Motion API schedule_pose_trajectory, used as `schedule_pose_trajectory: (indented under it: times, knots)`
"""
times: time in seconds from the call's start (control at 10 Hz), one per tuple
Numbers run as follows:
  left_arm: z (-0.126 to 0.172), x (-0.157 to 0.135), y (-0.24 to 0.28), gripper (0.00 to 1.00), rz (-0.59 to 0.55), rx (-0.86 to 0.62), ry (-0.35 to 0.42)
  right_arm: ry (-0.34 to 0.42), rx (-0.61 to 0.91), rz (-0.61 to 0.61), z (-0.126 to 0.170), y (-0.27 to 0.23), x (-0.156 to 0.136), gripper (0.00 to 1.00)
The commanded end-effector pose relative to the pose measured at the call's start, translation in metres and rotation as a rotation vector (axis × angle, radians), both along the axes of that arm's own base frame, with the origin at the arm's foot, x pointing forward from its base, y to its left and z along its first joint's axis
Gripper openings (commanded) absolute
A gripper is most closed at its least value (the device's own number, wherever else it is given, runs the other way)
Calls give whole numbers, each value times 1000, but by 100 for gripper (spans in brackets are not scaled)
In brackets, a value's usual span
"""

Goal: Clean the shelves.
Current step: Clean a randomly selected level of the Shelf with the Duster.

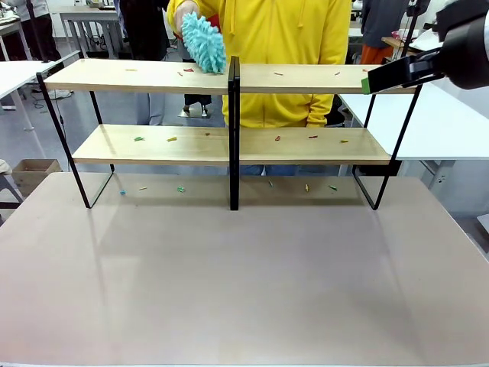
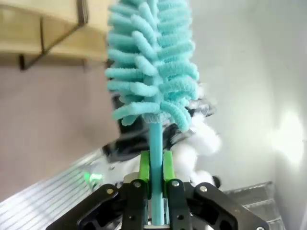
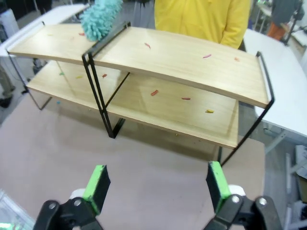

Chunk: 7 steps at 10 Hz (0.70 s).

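The shelves (image 1: 306, 145) stand across the far part of the surface (image 1: 244, 283), between the robot and a person (image 1: 283, 46) in a yellow hoodie; two long boards of pale, smooth wood sit one above the other in a thin black metal frame, with open rectangular loops at the ends and a flat black upright in the middle. Small scraps (image 1: 139, 138) in red, green and yellow lie scattered over both boards; a few more lie on the matt, pinkish-grey surface under the lower board.

From where I stand, the left end effector (image 2: 156, 165) is clamped tight on the slim teal stem of a duster (image 2: 151, 67); its green pads (image 2: 144, 165) press the stem from both sides; the head above is a thick bottle-brush of soft, looped chenille strands. A second teal duster (image 1: 203, 42) of the same fluffy make rests its head on the top board just left of the central upright; the person's hand (image 1: 186, 14) is at its upper end.

The right end effector (image 3: 157, 179) hangs over the surface on the robot's side of the shelves, toward their right end; its black, green-padded fingers (image 3: 98, 182) are spread wide apart with nothing between them. A white table (image 1: 443, 122) stands beyond the right end of the shelves.
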<state>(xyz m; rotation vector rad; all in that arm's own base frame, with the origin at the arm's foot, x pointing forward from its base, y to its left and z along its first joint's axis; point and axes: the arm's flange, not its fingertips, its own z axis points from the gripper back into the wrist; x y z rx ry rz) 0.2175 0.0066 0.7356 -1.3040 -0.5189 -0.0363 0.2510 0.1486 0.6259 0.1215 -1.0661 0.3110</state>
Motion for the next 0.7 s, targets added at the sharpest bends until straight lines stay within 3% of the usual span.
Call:
schedule_pose_trajectory:
  times: [0.0, 0.3, 0.6]
  knots:
    - [-33, -65, 82, 12, 19, -194, -228, -1, -3, 3, 1, -1, 1, 100]
    - [-88, -101, 145, 12, 164, -433, -307, -1, -3, 3, 1, -1, 1, 100]
    - [-96, -81, 144, 12, 158, -393, -225, -1, -3, 3, 1, -1, 1, 100]
